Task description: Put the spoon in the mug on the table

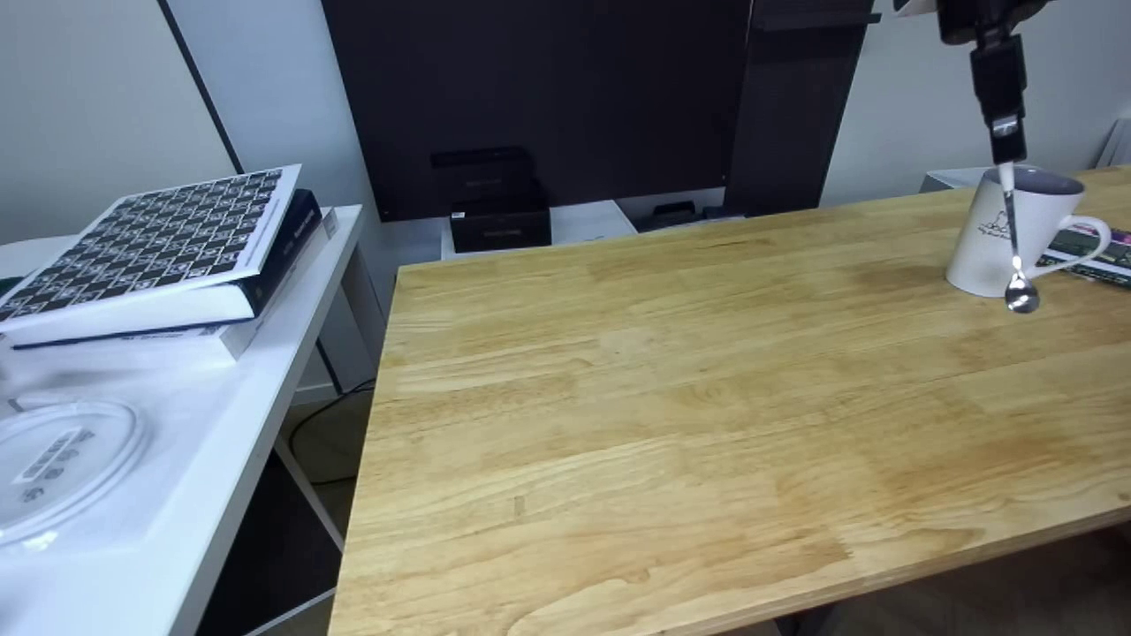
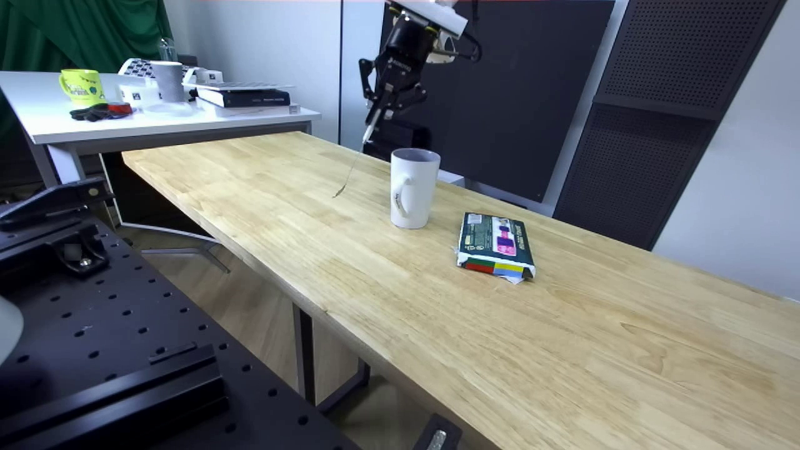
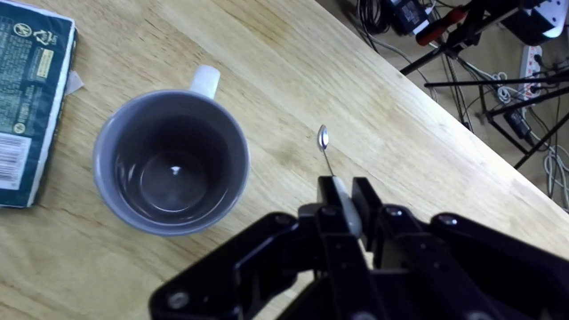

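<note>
The white mug [image 1: 1043,221] stands upright on the wooden table [image 1: 663,397], with small dark print on its side. It shows in both exterior views [image 2: 422,194]. In the wrist view the mug [image 3: 173,164] is left of the jaws; its grey inside looks empty and its handle points up. My gripper [image 3: 343,180] is shut on the pale handle end of the spoon [image 3: 323,138]. The thin spoon hangs bowl down above the table, beside the mug and outside it. In an exterior view the spoon [image 1: 1021,294] overlaps the mug's side. The gripper also shows there [image 1: 1007,155].
A dark green package [image 2: 497,244] lies on the table near the mug, opposite the spoon's side. A white desk [image 1: 221,415] with books [image 1: 150,256] stands alongside. A black perforated platform [image 2: 156,312] is near the table's edge. A dark panel [image 1: 565,97] stands behind.
</note>
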`<state>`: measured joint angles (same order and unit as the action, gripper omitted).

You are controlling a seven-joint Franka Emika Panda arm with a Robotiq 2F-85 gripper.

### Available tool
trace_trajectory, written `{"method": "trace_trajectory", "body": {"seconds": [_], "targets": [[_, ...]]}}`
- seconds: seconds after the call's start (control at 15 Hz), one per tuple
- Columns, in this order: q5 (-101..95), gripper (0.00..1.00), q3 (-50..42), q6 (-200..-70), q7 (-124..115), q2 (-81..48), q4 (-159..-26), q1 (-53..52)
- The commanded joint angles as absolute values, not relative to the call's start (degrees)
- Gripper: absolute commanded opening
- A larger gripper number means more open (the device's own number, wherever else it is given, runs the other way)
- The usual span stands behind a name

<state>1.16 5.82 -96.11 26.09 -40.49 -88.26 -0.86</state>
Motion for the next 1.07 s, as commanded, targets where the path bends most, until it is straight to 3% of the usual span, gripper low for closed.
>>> {"method": "trace_trajectory", "body": {"seconds": [0.0, 0.2, 0.27, 0.33, 0.93, 1.0], "targets": [[-1.77, 0.03, 6.99, -98.75, 26.05, -42.31, -90.09, -2.61], [-3.32, 0.03, 7.52, -100.15, 25.53, -44.0, -90.96, -3.91], [-3.71, 0.39, 7.56, -100.62, 25.1, -44.23, -91.18, -4.23], [-4.12, 0.39, 7.56, -101.26, 24.95, -44.21, -91.22, -4.4], [2.29, 0.98, 7.68, -108.5, 16.87, -37.74, -91.76, -2.85], [3.83, 1.0, 7.56, -108.92, 15.58, -36.57, -91.84, -2.56]]}}
